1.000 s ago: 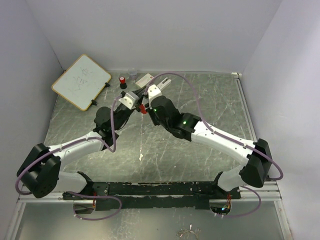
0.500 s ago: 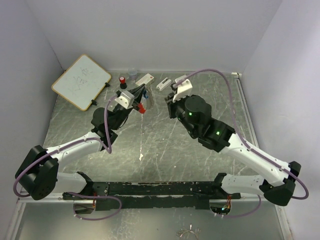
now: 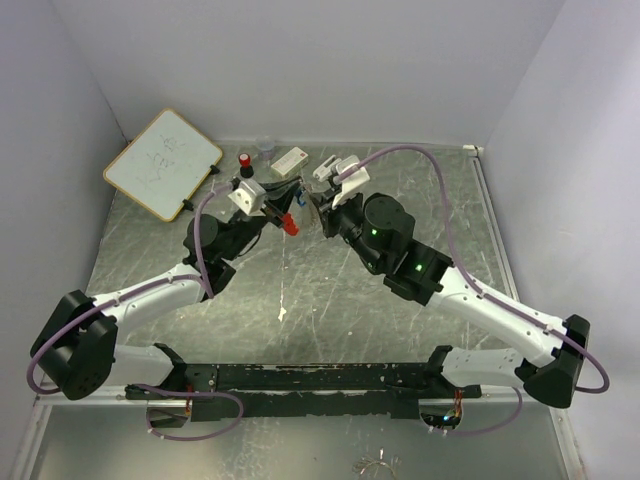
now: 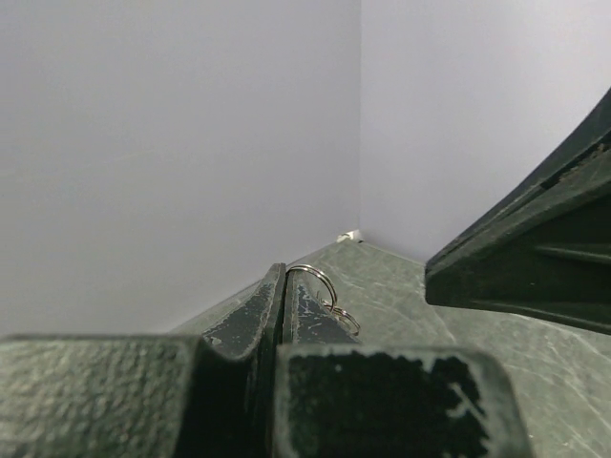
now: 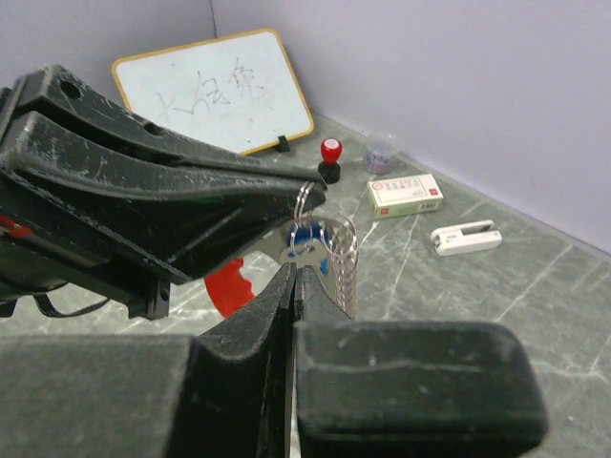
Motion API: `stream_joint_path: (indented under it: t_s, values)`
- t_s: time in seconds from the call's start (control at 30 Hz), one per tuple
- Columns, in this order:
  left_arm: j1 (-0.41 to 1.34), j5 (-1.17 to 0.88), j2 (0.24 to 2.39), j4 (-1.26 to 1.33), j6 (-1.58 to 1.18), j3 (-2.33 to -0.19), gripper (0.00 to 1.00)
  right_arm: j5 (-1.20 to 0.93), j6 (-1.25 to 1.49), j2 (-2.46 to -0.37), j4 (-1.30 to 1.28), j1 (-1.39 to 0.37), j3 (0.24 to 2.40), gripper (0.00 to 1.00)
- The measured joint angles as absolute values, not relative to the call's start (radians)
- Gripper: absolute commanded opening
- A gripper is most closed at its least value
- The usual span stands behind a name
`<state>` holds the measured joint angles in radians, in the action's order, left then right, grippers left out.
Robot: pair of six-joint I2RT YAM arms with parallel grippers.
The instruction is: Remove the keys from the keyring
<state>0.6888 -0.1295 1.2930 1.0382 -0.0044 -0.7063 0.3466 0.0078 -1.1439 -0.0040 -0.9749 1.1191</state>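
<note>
Left gripper [image 4: 284, 284] clamped on keyring [image 5: 227, 288]; right gripper [image 5: 294, 277] pinched shut on blue key [image 5: 307, 235]. Risk: hard pull slips keyring out (whole bunch drops onto desk [image 5: 535, 286]).

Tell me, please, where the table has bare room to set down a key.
Bare: the far right stretch between the right arm and the wall; also the middle, between the left arm, right arm and base rail. Crowded: the back left, around the whiteboard, bottle and box.

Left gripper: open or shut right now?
Shut. The left wrist view shows the left gripper with fingers pressed together, no gap, pinching the keyring, whose silvery loop pokes past the tips.
</note>
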Motion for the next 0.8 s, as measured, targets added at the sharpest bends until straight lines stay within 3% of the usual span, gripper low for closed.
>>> stream_joint_path:
  t_s: [0.8]
  values:
    - [0.689, -0.126, 1.311, 0.889, -0.192, -0.789, 0.07, 0.285, -0.001, -1.190, 0.061, -0.975, 1.118, 0.04]
